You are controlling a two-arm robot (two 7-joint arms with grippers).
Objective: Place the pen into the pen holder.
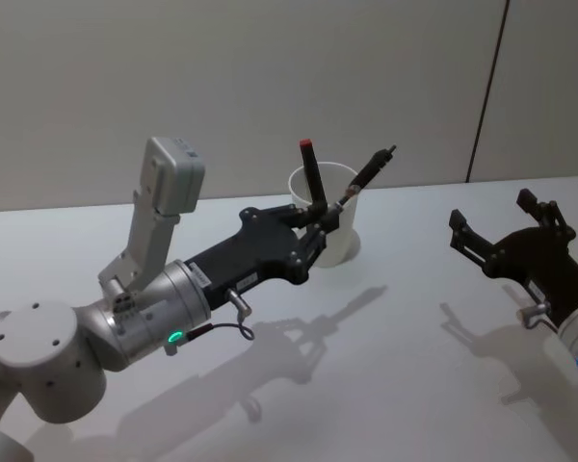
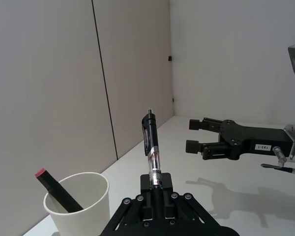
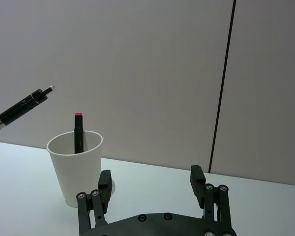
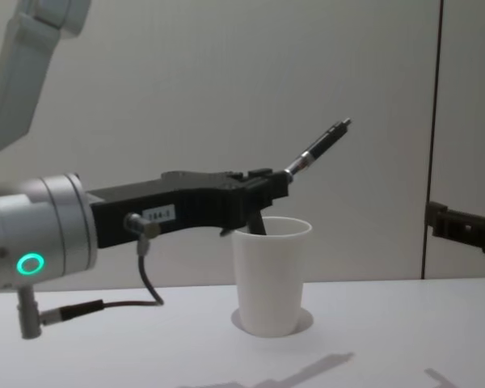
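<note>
My left gripper (image 1: 328, 218) is shut on the lower end of a black pen (image 1: 370, 173). The pen slants up and to the right, just above the rim of the pen holder (image 1: 343, 245), a white paper cup standing on the table. In the left wrist view the pen (image 2: 151, 147) rises from the gripper (image 2: 157, 189), with the cup (image 2: 81, 206) beside it. From the chest, the pen (image 4: 319, 148) sticks out over the cup (image 4: 271, 275) from the left gripper (image 4: 279, 184). My right gripper (image 1: 501, 231) hovers open to the right, apart from the cup.
A black marker with a red end (image 1: 311, 173) stands inside the cup, leaning on its far left rim. The white table (image 1: 385, 366) spreads bare between the two arms. A grey wall runs close behind the cup.
</note>
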